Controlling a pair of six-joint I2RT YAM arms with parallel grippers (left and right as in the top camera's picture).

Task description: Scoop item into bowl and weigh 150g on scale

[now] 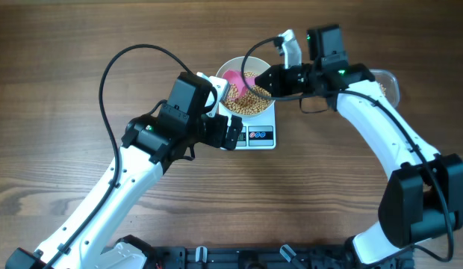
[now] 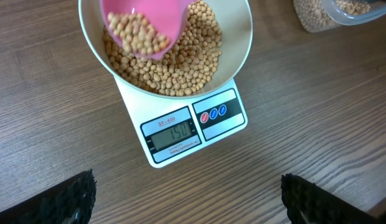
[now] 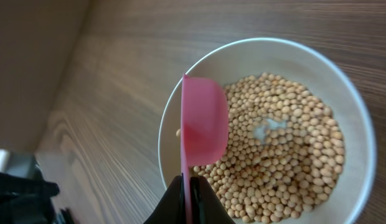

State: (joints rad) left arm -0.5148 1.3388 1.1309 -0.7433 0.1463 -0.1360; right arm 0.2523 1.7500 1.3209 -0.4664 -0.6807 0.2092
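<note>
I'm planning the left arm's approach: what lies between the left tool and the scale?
Only bare wooden table, as the left wrist view shows; the open left tool and the scale stand apart.

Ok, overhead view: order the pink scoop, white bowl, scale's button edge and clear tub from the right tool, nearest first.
1. Pink plastic scoop: held in the right tool.
2. Round white bowl: directly below.
3. White square kitchen scale, button edge: toward the robot.
4. Clear plastic tub: far right, partly hidden.
</note>
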